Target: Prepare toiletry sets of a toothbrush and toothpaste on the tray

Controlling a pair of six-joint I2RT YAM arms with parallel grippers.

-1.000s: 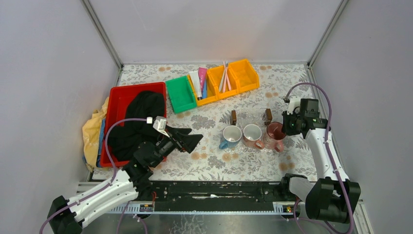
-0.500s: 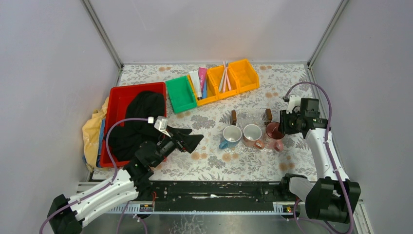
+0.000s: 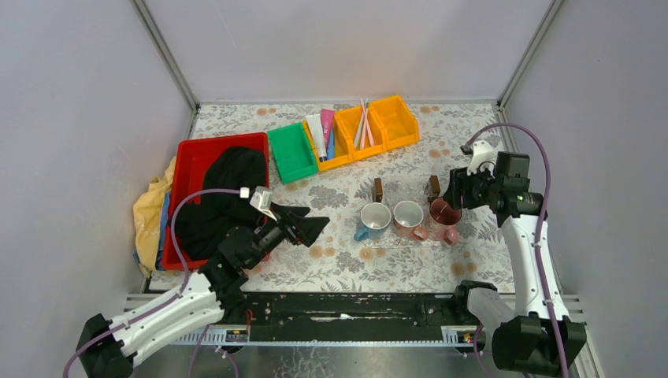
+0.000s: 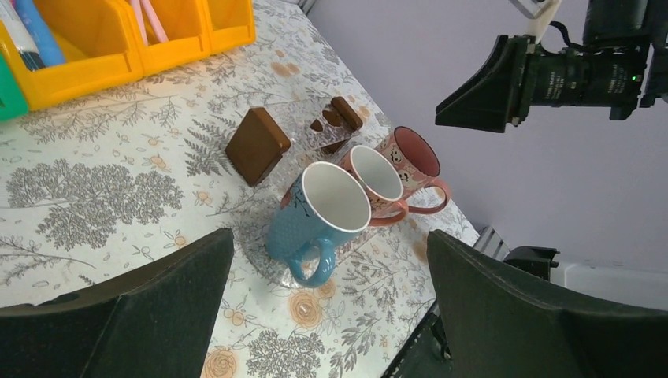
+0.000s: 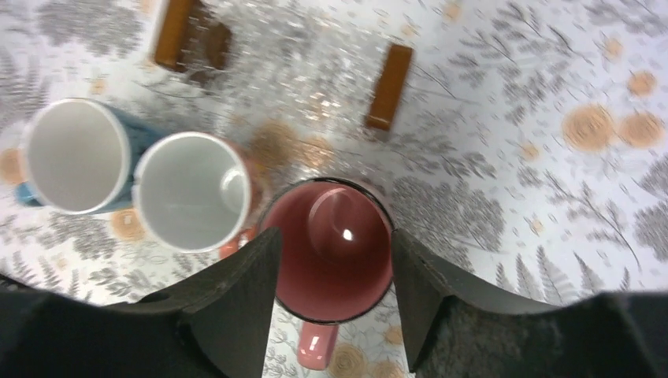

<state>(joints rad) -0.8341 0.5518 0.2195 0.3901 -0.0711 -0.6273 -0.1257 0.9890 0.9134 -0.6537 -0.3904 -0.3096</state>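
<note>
Over the near counter (image 3: 410,264), find left fingers (image 4: 118,323) spread wide and empty, right fingers (image 5: 228,307) parted above the maroon mug (image 5: 339,236), gripping nothing; farther back in the yellow bins (image 3: 370,150), expect light, stiff, slippery toothbrushes (image 3: 362,122), best pinched mid-handle, and soft toothpaste tubes (image 3: 324,130), best taken across the flat body.

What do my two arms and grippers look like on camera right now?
The left arm and right arm have white link shells with black joints. Each carries a lilac cable looping to the wrist. The left gripper and right gripper are matte black with broad wedge-shaped fingers.
</note>
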